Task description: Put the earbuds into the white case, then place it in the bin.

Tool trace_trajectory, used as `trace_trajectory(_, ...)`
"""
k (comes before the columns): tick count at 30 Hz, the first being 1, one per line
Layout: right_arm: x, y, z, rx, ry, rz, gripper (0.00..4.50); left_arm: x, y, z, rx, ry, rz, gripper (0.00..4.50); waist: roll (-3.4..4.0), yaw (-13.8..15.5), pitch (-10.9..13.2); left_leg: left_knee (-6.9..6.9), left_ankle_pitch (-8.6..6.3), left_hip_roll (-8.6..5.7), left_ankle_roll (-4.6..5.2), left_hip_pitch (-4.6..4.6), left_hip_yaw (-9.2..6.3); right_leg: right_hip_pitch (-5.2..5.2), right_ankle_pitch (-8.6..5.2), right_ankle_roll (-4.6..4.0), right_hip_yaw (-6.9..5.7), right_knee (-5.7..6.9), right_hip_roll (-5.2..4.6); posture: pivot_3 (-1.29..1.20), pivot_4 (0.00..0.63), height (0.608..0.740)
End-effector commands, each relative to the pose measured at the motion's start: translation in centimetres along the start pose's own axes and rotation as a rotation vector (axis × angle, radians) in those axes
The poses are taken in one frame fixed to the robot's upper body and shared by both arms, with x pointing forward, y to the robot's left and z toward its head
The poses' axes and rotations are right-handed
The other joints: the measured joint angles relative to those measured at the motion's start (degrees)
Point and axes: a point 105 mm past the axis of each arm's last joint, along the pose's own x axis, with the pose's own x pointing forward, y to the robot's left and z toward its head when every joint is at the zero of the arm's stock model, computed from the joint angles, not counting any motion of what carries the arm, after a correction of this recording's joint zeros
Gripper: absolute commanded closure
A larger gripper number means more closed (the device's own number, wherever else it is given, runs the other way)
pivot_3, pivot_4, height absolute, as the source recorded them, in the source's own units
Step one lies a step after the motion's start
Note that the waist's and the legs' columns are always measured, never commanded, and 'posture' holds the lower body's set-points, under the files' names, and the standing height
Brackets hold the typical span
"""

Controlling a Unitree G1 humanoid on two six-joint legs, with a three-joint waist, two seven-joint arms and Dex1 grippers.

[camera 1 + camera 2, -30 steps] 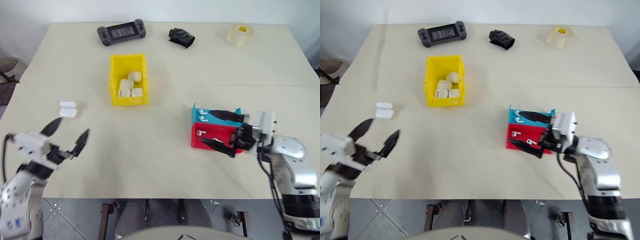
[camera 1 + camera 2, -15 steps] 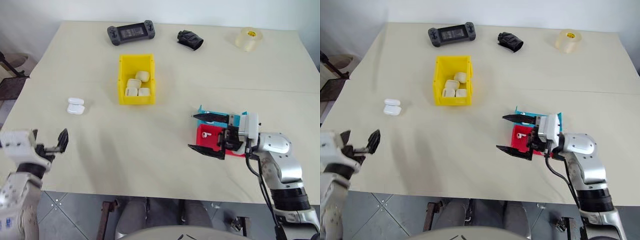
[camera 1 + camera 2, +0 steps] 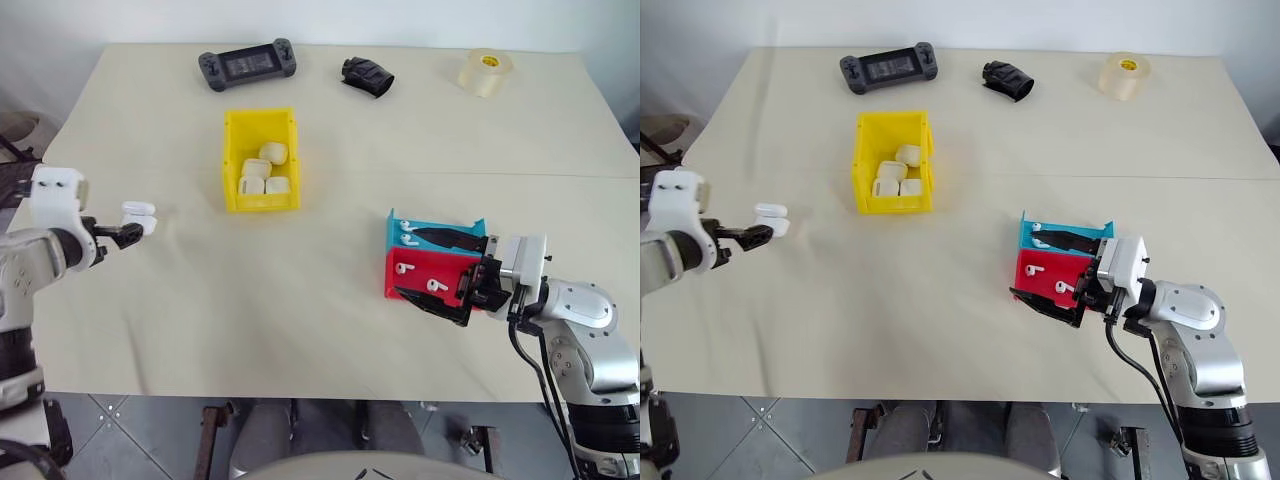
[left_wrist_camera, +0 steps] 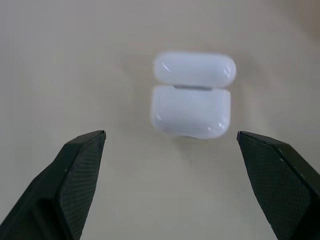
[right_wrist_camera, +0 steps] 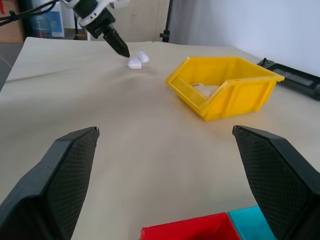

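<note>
Head camera first: the white case (image 3: pixel 138 216) lies with its lid flipped open on the table (image 3: pixel 330 330), at the left edge of the frame, mid-height; the left gripper (image 3: pixel 128 233) is right on it, fingers apart, one dark tip showing just below the case, though whether it touches cannot be told from here; the yellow bin (image 3: pixel 259 160) stands in the upper left-centre with several creamy cases (image 3: pixel 262 171) inside, well apart from the white case; over on the lower right, the right gripper (image 3: pixel 452 271) has its jaws wide apart, one finger over the blue tray (image 3: pixel 432 229) and the other across the front of the red tray (image 3: pixel 425 277); small white earbuds (image 3: pixel 401 268) lie in both trays; along the top of the frame sit a game controller (image 3: pixel 246 65), a black object (image 3: pixel 365 76) and a roll of tape (image 3: pixel 483 71).

Left wrist view: the case fills the upper centre, lid open; the two black fingers (image 4: pixel 75 175) stand spread wide at the lower corners; the case lies ahead of the tips, centred on the gap, not touching either finger.

Right wrist view: fingers spread wide at the lower corners, nothing between them; red and blue tray rims peek at the bottom centre; the bin stands right of centre; the case lies far off at upper left, with the left gripper's dark tip just beside it.
</note>
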Motion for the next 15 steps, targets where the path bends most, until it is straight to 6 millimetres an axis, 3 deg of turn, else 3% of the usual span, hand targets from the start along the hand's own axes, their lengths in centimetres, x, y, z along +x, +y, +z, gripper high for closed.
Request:
trace_trajectory(1, 0.5, 0.3, 1.6, -0.041, -0.049, 0.005, 0.00, 0.8, 0.5, 0.5, 0.050, 0.029, 0.001, 0.02, 0.00, 0.0, 0.0, 0.00, 0.00, -0.05, 0.00, -0.01, 0.00, -0.01, 0.00, 0.00, 0.00, -0.01, 0.00, 0.00, 0.150, 0.740)
trace_trajectory(9, 0.8, 0.5, 2.3, -0.041, -0.065, -0.003, 0.00, 2.3, 0.1, 2.3, 0.090, 0.050, -0.038, 0.02, -0.03, 0.1, 0.0, 0.04, 0.03, -0.18, -0.04, -0.10, 0.08, -0.12, 0.00, 0.00, -0.01, 0.04, 0.04, 0.00, 0.150, 0.740)
trace_trajectory(15, 1.1, 0.6, 2.4, -0.042, -0.075, -0.007, 0.00, 3.1, 0.0, 2.1, 0.081, 0.138, -0.055, 0.02, -0.04, 0.0, 0.0, 0.05, 0.04, -0.22, -0.02, -0.14, 0.09, -0.19, 0.00, 0.01, 0.00, 0.10, 0.03, 0.00, 0.150, 0.740)
